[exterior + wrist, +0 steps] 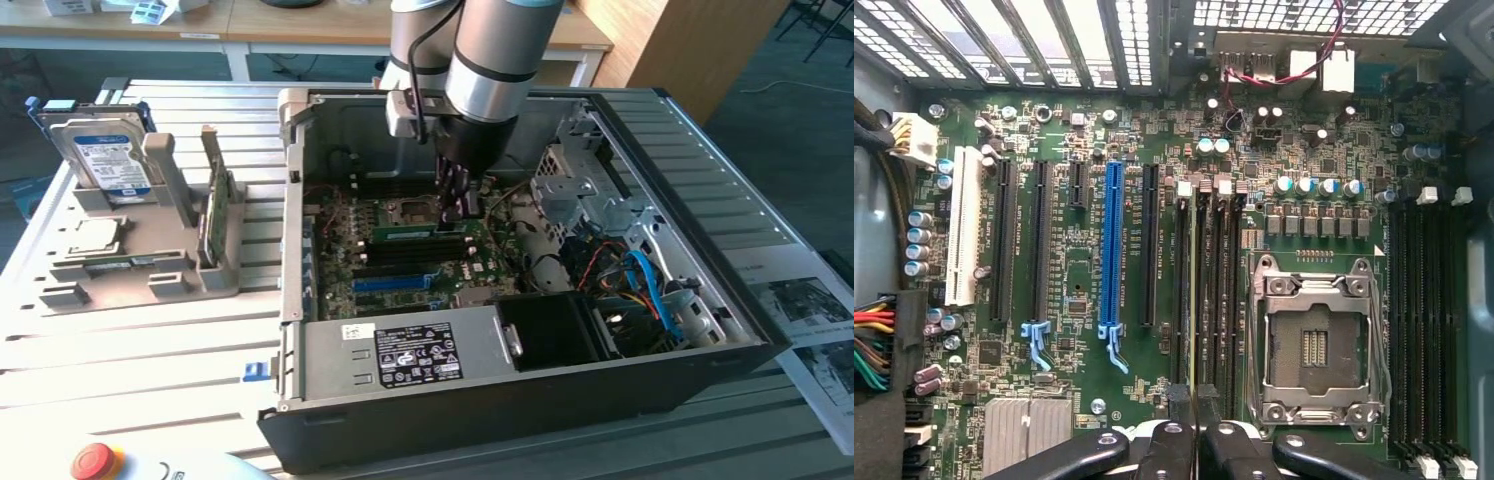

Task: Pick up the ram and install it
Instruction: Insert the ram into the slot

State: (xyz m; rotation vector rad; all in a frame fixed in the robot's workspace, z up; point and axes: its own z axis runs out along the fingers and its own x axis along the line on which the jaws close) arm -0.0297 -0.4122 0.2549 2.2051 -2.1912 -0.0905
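My gripper (458, 215) reaches down inside the open computer case (747, 330), low over the motherboard (340, 250). The ram (407, 233) is a thin green stick lying along the memory slots, one end under the fingers. In the wrist view the ram (1197, 300) shows edge-on as a thin line running between the black memory slots (1232, 300), beside the CPU socket (1314, 345). The gripper (1197, 405) is shut on its near end. Whether the ram sits down in a slot I cannot tell.
Outside the case, at the exterior view's left, a grey holder (200, 280) carries a blue-labelled hard drive (110, 155), a green card standing on edge (214, 205) and a CPU (87, 235). The power supply (414, 355) and blue cables (647, 285) fill the case's near side.
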